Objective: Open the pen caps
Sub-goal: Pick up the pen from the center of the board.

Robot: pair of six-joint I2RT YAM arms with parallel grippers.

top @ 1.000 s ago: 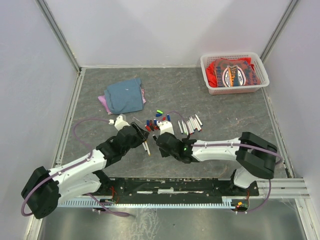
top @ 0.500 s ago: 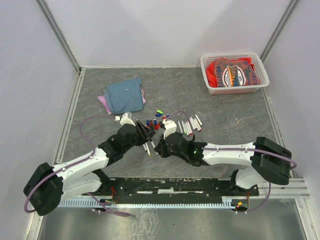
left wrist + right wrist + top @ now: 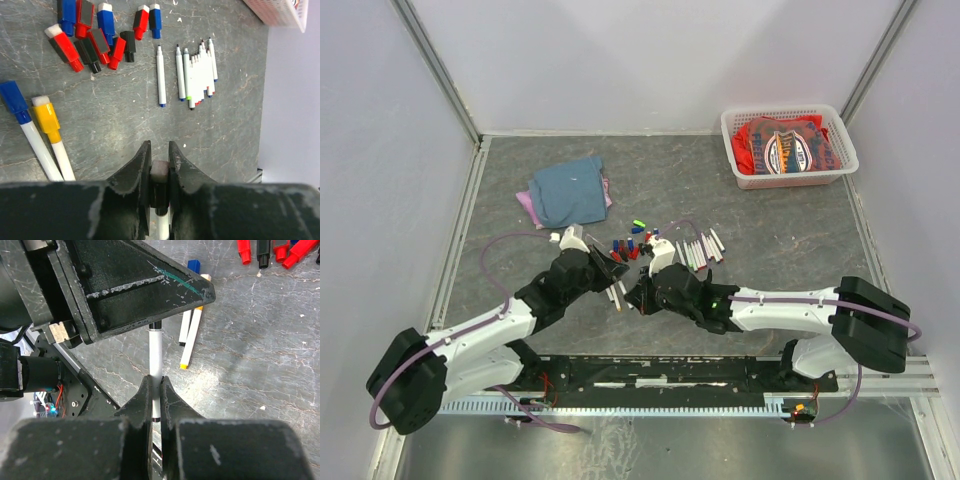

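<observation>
My left fingers are pinched on a black cap; its pale end face shows just past the tips, and both pads bear on its sides. My right fingers are pressed onto the white barrel of the same pen, one pad on each side. The barrel runs straight from the right tips to the left ones, where its dark end enters the left grip. Cap and barrel lie in one line, raised off the bench; I cannot tell whether the cap is fully seated. On the bench just beyond the left tips and to their left lie two capped pens side by side, one with a yellow cap and one with a blue cap. Farther ahead of the left fingers is a cluster of loose caps in red, blue and black, touching or overlapping one another. Ahead and to the right is a row of uncapped pens, close together and roughly parallel, with one lying just apart on the left of the row. In the overhead view both pairs of fingers meet near the bench's middle. A folded blue cloth lies well beyond the left fingers, and a white basket holding red fabric sits far beyond the right ones.
</observation>
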